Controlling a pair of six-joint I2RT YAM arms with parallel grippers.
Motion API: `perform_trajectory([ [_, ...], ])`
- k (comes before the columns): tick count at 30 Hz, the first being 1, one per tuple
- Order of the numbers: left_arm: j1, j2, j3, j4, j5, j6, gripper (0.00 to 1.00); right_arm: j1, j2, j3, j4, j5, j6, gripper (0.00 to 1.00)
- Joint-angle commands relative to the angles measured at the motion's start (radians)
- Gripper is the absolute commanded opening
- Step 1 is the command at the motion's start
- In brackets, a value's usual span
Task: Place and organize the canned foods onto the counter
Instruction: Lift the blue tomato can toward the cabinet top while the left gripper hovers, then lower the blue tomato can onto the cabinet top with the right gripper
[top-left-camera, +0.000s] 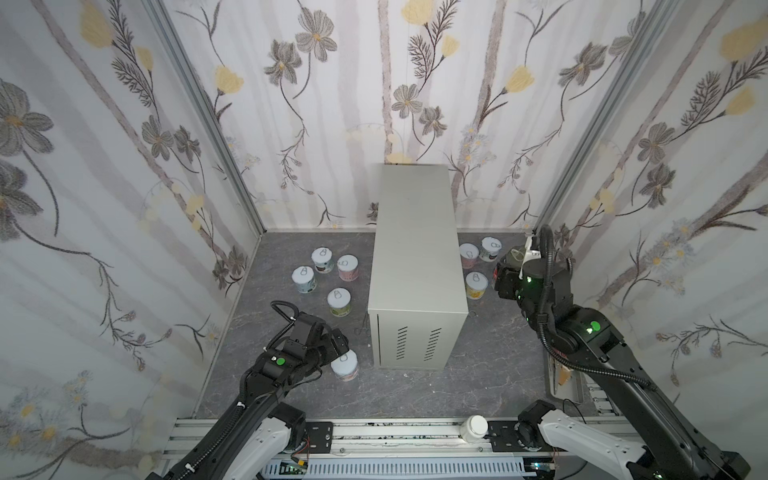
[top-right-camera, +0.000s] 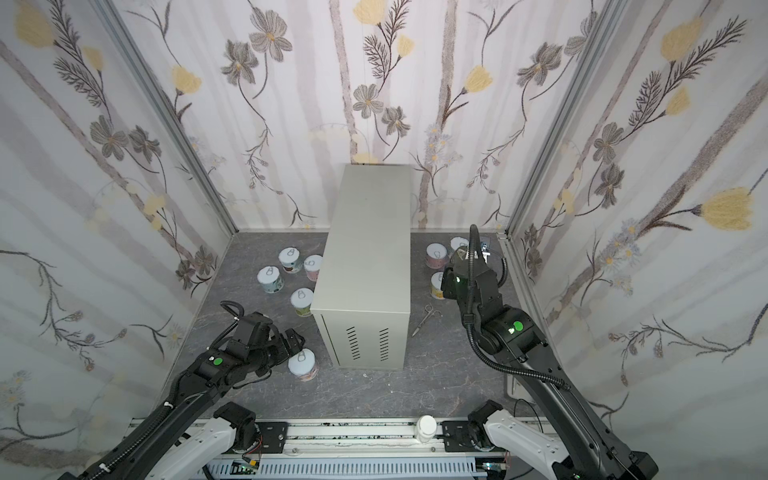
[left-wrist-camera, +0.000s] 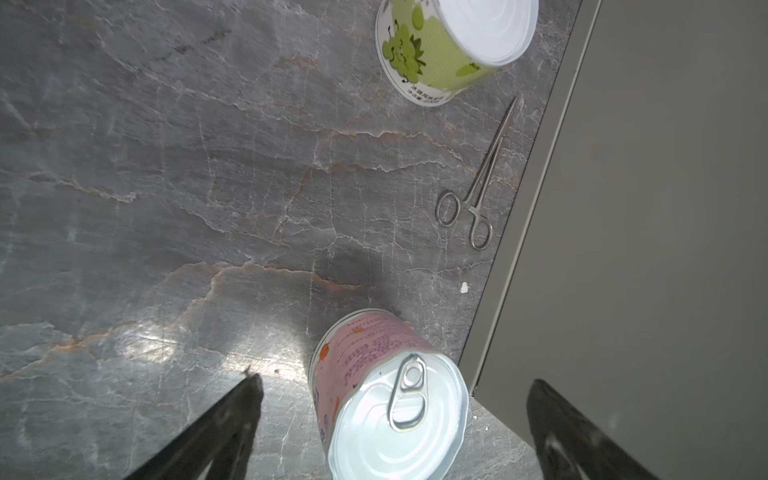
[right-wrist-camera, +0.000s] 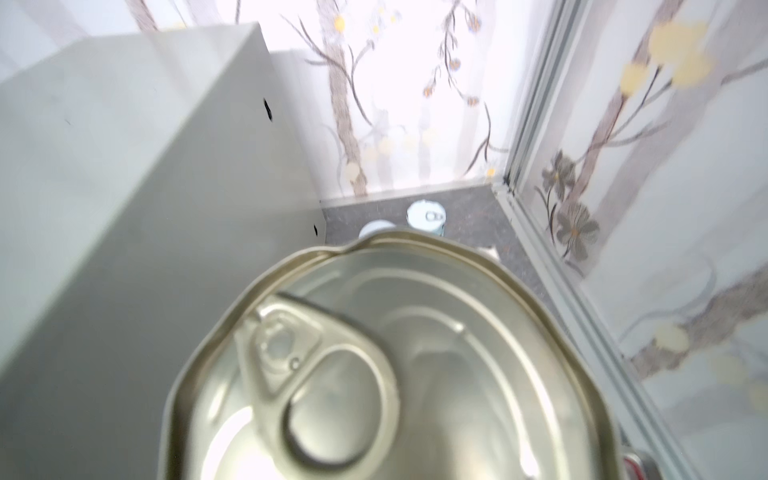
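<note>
The counter is a tall light-grey metal box with a bare top. My left gripper is open, its fingers either side of a pink can that stands on the floor by the counter's front left corner. Four more cans cluster left of the counter: blue, pink, blue, green. On its right stand pink, blue and yellow cans. My right gripper is shut on the tomato can, raised beside the counter. Its lid hides the fingers.
Steel forceps lie on the dark marbled floor beside the counter's left side. A second pair lies to its right. A white plastic bottle stands on the front rail. Flowered walls enclose three sides.
</note>
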Motion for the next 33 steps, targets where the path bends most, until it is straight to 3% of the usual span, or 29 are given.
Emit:
perform_trajectory([
  [1, -0.001, 0.003, 0.002, 0.009, -0.010, 0.012, 1.00, -0.015, 0.080, 0.140, 0.111, -0.008, -0.190, 0.38],
  [6, -0.001, 0.015, 0.002, 0.016, 0.002, 0.027, 1.00, -0.037, 0.290, 0.408, 0.114, -0.128, -0.286, 0.37],
  [16, -0.004, 0.013, 0.002, 0.022, 0.006, 0.035, 1.00, -0.125, 0.657, 0.917, 0.009, -0.419, -0.240, 0.35],
  [23, -0.005, 0.011, 0.000, 0.022, 0.005, 0.037, 1.00, -0.127, 0.787, 0.997, 0.032, -0.531, -0.219, 0.36],
  [33, -0.007, 0.010, 0.000, 0.027, 0.008, 0.038, 1.00, -0.125, 0.879, 0.996, 0.061, -0.574, -0.223, 0.36],
])
